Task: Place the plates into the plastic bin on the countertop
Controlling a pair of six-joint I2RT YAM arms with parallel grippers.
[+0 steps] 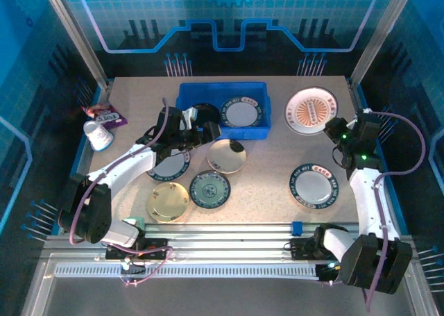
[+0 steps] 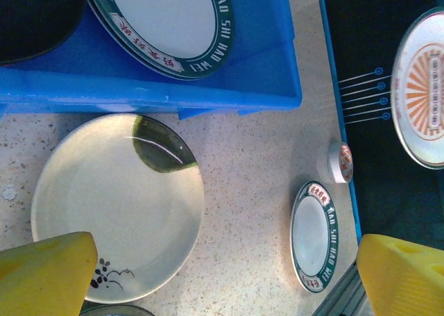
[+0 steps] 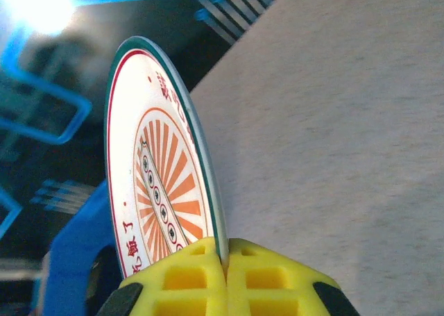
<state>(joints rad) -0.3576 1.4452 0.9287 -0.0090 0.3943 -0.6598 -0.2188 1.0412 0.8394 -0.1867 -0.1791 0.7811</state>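
The blue plastic bin (image 1: 222, 94) stands at the back centre of the countertop (image 1: 270, 170). It holds a green-rimmed white plate (image 1: 241, 112) and a black plate (image 1: 203, 111). My right gripper (image 1: 338, 132) is shut on the rim of the orange sunburst plate (image 1: 311, 110), right of the bin; the pads (image 3: 194, 278) pinch its edge (image 3: 159, 191). My left gripper (image 1: 208, 132) hangs open just in front of the bin, above a cream plate (image 1: 226, 155) (image 2: 118, 205). On the counter lie more plates: green-rimmed (image 1: 311, 185), teal (image 1: 209, 189), gold (image 1: 168, 201), and one partly under the left arm (image 1: 170, 167).
A white cup (image 1: 99, 135) and a snack packet (image 1: 104, 113) sit at the left edge. Metal rails (image 1: 229, 229) run along the near edge. The bin's front wall (image 2: 173, 87) is close ahead of the left fingers (image 2: 45, 274).
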